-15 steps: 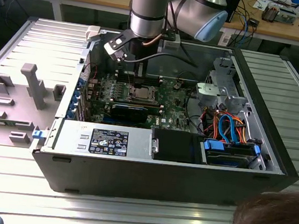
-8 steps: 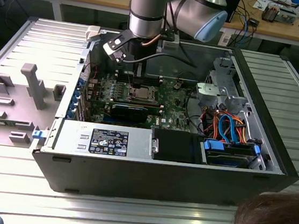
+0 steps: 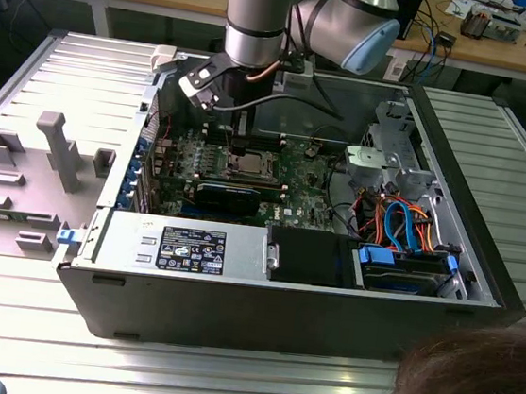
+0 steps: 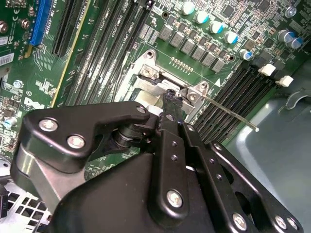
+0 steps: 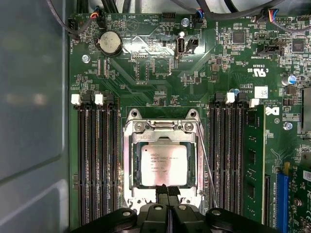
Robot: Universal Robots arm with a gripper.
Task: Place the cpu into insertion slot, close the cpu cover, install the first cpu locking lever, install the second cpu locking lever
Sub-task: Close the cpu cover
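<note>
Jaws: clenching together with nothing visible between them; the gripper (image 5: 167, 190) is sitting at one edge of the cpu cover (image 5: 131, 165).
Cpu (image 5: 164, 165): lying flat in the insertion slot (image 5: 134, 117), with the cover framing it.
Wire lever (image 4: 233, 115): reaching out from a cover corner.
Motherboard (image 5: 146, 73): lying inside the open case (image 3: 232, 298) on the bench (image 3: 224, 373).
</note>
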